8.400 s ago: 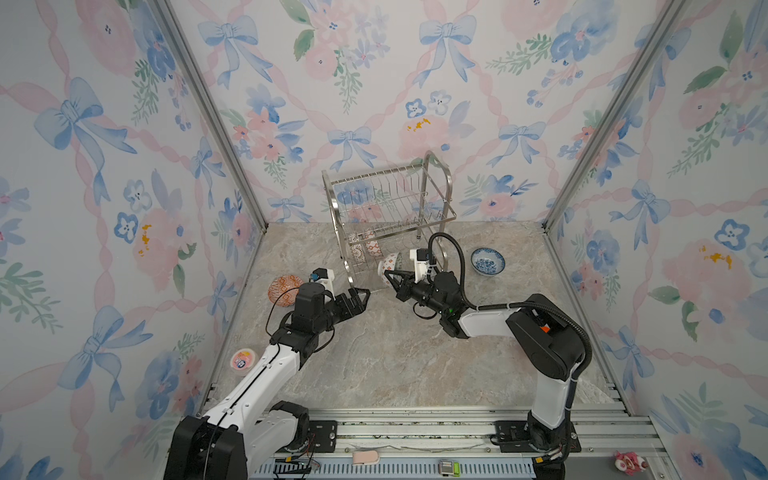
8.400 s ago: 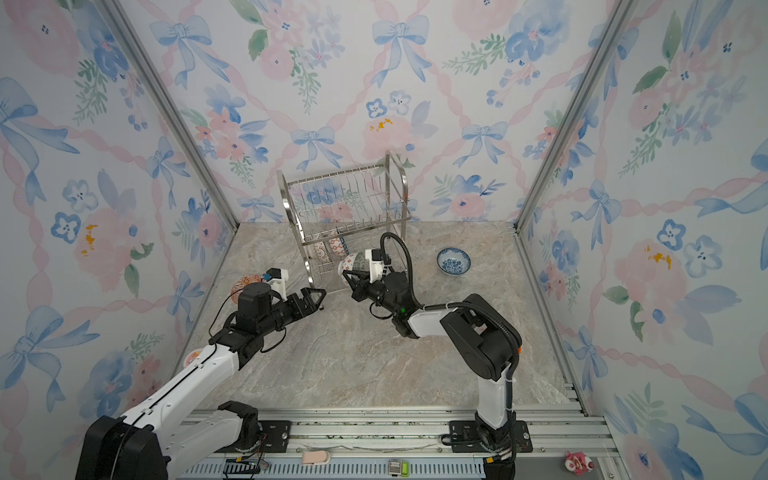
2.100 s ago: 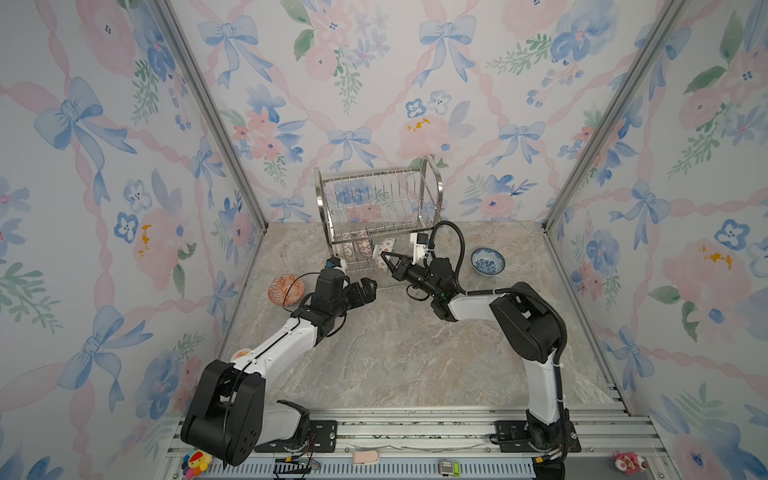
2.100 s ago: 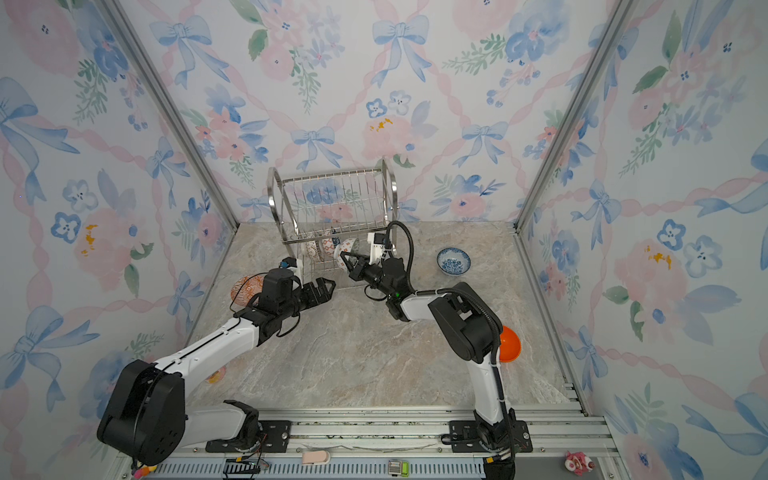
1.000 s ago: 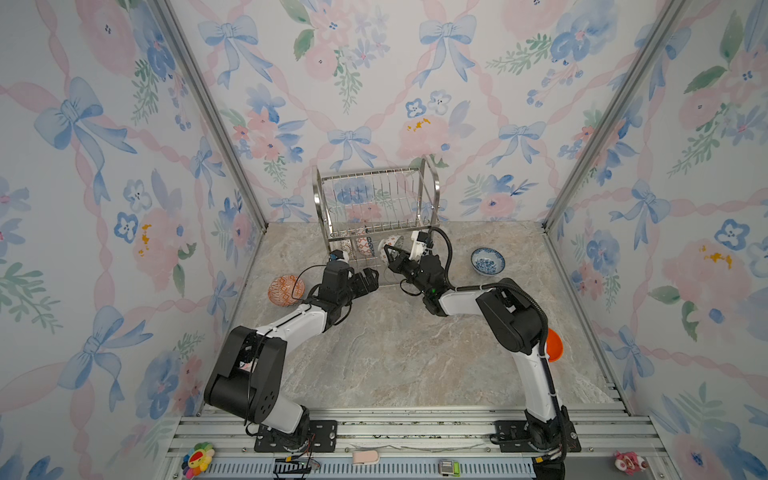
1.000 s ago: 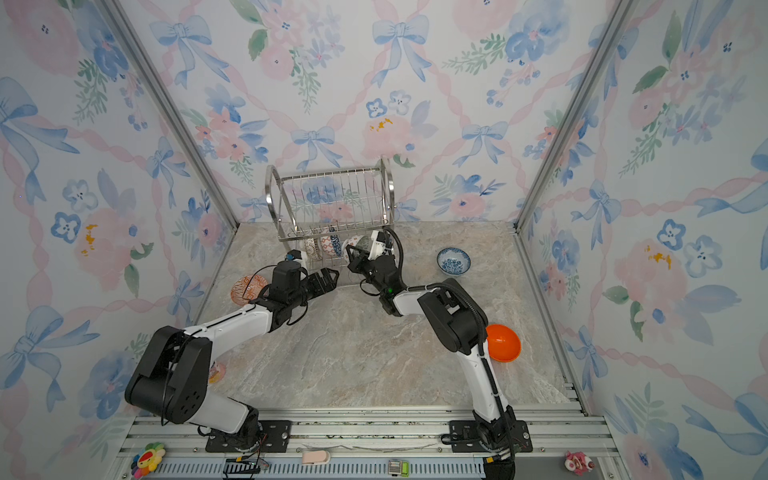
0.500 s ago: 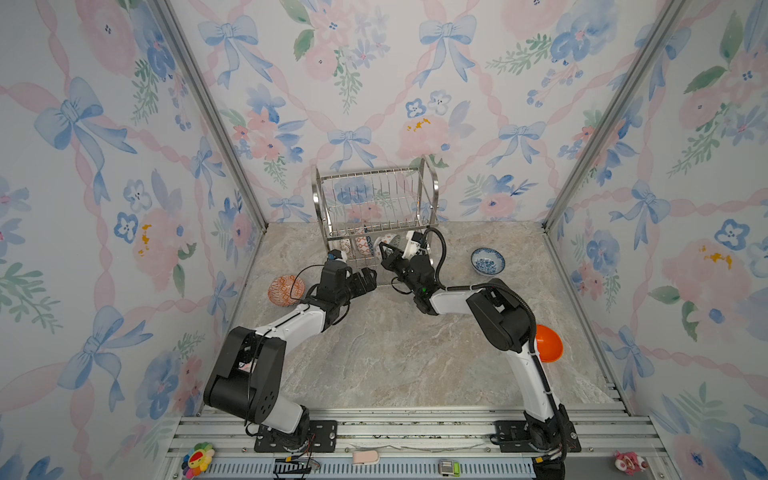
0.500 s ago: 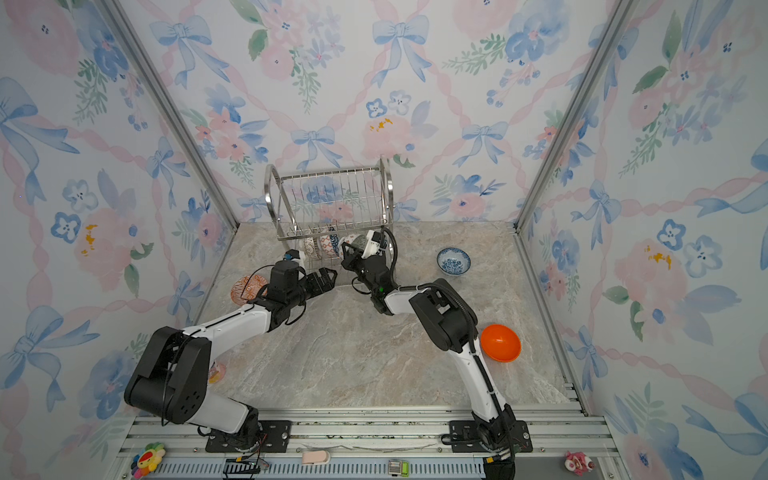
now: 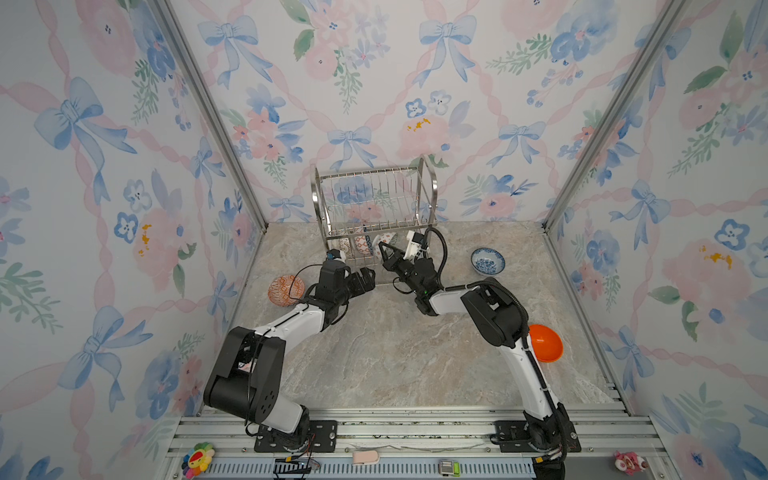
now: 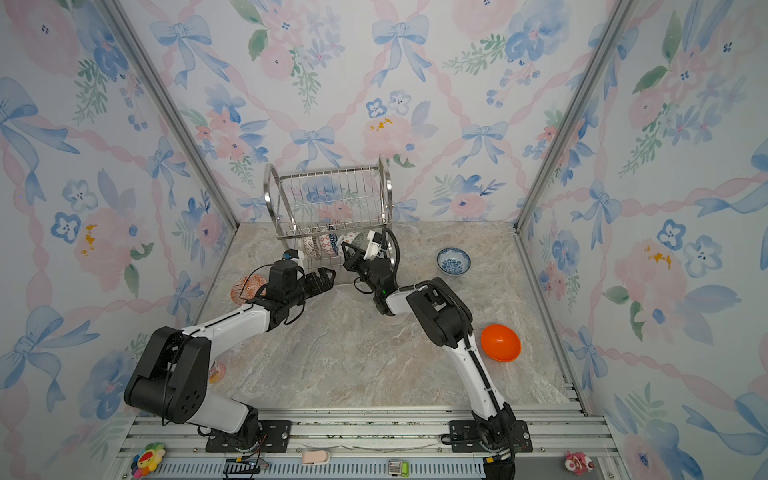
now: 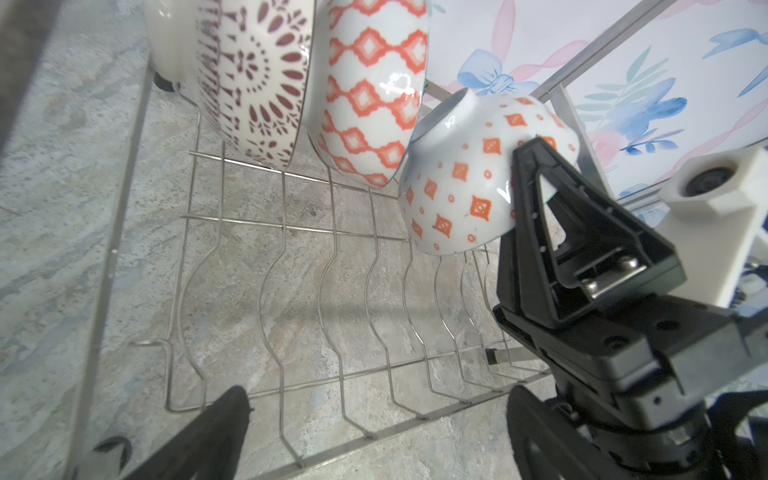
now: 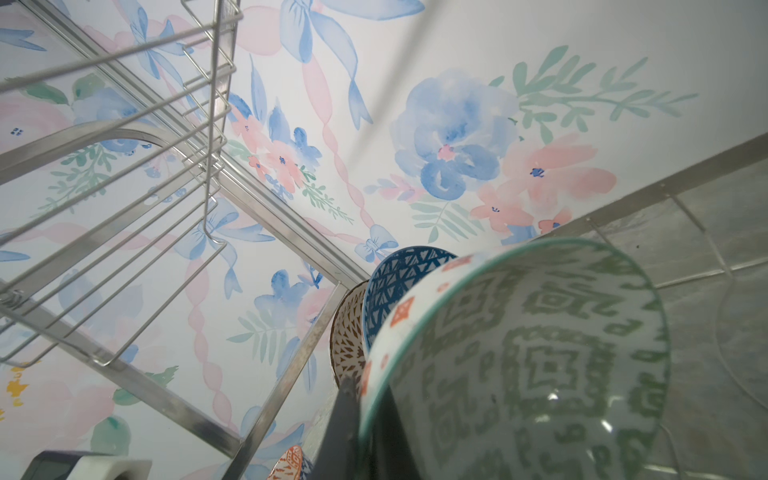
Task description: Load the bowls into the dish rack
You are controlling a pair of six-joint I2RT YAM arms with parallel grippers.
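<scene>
We risk a knock in the lower tier.
The dish rack could skid if shoved. Our dotted bowl, over its lower wires, may tip the lattice bowl just beside it. The right gripper pinches its rim, and the left gripper is spread and empty.

The dish rack is polished steel wire — mirror-bright. The red-diamond bowl is glazed ceramic, glossy with highlights; the plain orange bowl shines too. The black fingers look like matt plastic — the surface is stone-veined and dull.
</scene>
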